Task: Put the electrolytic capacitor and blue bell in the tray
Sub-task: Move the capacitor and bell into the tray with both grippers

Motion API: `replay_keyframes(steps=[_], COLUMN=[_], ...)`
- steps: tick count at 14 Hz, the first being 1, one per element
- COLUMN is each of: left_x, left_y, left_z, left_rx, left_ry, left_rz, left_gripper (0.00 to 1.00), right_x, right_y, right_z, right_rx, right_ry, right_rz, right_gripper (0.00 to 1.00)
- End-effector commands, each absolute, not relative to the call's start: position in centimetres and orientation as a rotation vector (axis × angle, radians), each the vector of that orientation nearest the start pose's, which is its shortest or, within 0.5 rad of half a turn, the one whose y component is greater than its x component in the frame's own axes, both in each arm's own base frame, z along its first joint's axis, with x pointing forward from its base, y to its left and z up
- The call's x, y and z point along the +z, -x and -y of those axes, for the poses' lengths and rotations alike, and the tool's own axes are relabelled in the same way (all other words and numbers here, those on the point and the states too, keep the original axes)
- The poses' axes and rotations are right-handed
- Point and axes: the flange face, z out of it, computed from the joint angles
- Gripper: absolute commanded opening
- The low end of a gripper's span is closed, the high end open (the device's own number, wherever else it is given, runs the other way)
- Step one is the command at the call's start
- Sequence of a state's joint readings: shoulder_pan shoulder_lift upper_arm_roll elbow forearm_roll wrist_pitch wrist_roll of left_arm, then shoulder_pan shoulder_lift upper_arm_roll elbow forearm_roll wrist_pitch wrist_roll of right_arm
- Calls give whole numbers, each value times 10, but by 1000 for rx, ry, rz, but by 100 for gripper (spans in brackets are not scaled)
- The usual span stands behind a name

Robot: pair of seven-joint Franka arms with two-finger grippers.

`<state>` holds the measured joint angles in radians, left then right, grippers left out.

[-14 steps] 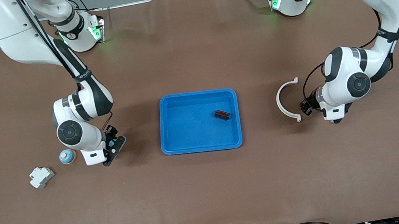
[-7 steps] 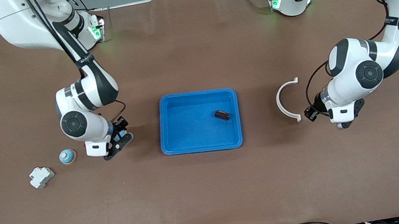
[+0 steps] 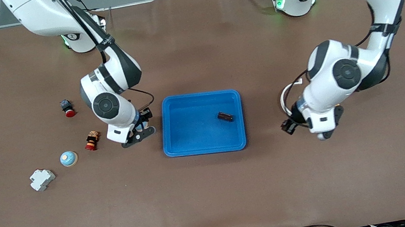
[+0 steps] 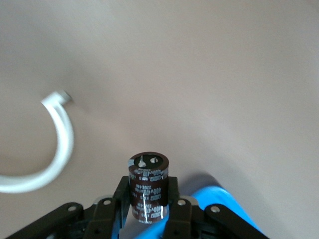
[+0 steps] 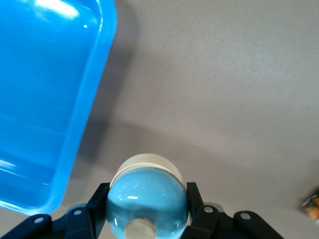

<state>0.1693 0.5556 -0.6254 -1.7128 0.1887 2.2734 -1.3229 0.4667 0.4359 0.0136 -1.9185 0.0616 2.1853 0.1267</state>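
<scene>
The blue tray (image 3: 199, 95) lies mid-table with one dark capacitor (image 3: 225, 116) lying inside it. My left gripper (image 3: 289, 126) hangs over the bare table just off the tray's edge toward the left arm's end. In the left wrist view it (image 4: 148, 199) is shut on an upright brown electrolytic capacitor (image 4: 148, 186), with a tray corner (image 4: 219, 199) below. My right gripper (image 3: 138, 133) hovers beside the tray's other short edge. In the right wrist view it (image 5: 147, 209) is shut on a blue bell (image 5: 147, 191), with the tray rim (image 5: 87, 114) close by.
A second blue bell (image 3: 68, 158) sits on the table toward the right arm's end, with a white breaker (image 3: 42, 179), a small figure (image 3: 92, 141) and a red button (image 3: 67, 108) around it. A white C-shaped ring (image 3: 284, 97) lies partly under the left arm.
Both arms have swung toward the tray with their objects held. The right arm left the spot near the table bell, uncovering the figure and red button. The left arm now covers part of the ring.
</scene>
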Motion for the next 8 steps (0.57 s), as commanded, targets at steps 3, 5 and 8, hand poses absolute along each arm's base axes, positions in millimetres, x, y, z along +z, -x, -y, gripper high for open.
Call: replay_keyframes(steps=[3,5,8], left_x=[306,299,270], left_y=[-629,-631,-623], left_z=[326,353,386], left_rx=[185,188,153], left_ry=[2996,2965,2884], left_rz=[1506,1576,1644], left_gripper=[0,0,0], right_x=[259,259,253], right_y=[-523,-512,-496], right_z=[-312,-337,-373], right_rx=[264,225,185], right_ry=[3044,3047,3053], right_rz=[223,153,68], right_gripper=[24,24,24])
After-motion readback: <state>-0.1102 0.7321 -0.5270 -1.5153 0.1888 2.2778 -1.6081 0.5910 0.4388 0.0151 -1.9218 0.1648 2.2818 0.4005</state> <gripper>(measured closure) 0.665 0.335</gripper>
